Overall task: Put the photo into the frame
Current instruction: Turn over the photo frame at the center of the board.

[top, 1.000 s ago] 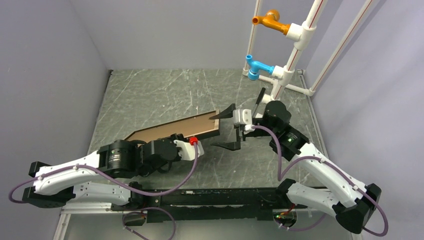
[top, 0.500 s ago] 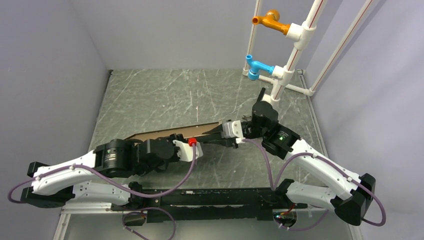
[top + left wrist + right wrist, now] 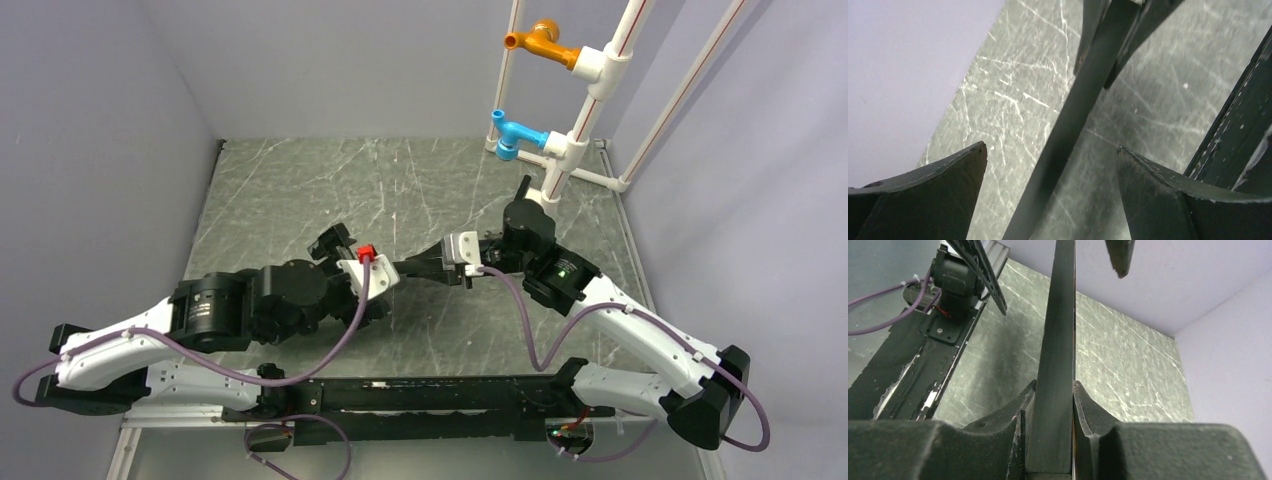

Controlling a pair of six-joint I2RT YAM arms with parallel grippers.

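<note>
The frame [image 3: 408, 266] shows edge-on in the top view as a thin dark bar between the two grippers, off the tabletop. My right gripper [image 3: 428, 268] is shut on its right end. In the right wrist view both pads of that gripper [image 3: 1054, 382] press the dark rail [image 3: 1060, 340], which runs straight away from the camera. My left gripper [image 3: 385, 268] stands open around the other end. In the left wrist view the rail [image 3: 1073, 105] passes between the left gripper's [image 3: 1049, 146] spread fingers without touching either. The photo is out of view.
A white pipe rack [image 3: 575, 120] with an orange and a blue fitting stands at the back right, just behind the right arm. Grey walls close the marbled table [image 3: 300, 190] on three sides. A black rail [image 3: 420, 400] runs along the near edge.
The left gripper has opened and let go of the frame. The right gripper closed on the frame's right end. The frame turned from showing its brown back to edge-on.
</note>
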